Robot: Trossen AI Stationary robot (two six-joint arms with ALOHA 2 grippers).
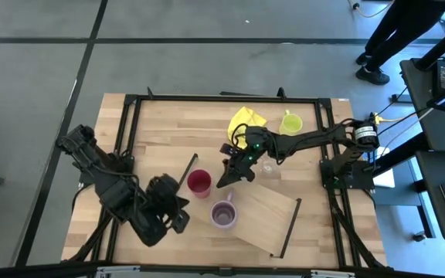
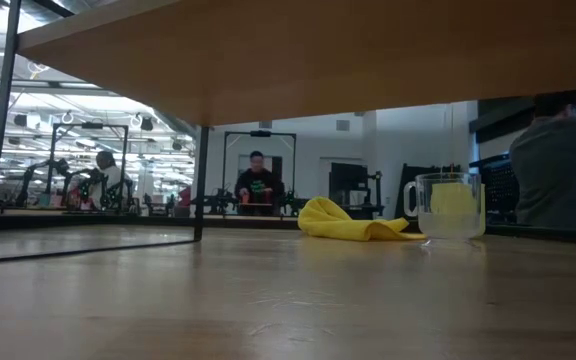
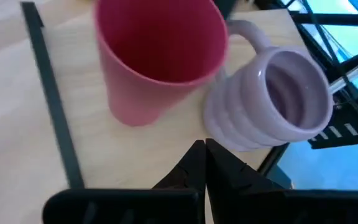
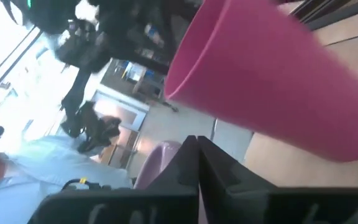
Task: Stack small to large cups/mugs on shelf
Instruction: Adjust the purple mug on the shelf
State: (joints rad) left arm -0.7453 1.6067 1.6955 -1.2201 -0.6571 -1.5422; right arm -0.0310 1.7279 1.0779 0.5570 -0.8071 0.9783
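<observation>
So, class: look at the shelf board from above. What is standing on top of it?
On the shelf stand the red cup and the purple mug, both near its left end. The yellow-green mug stands off it. The right end effector covers a small patch of board.

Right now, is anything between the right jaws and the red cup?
Nothing visible. In the high view the right gripper sits just beside the red cup on the shelf, with bare wood between them. The purple mug stands off to the side, out of that path.
</observation>
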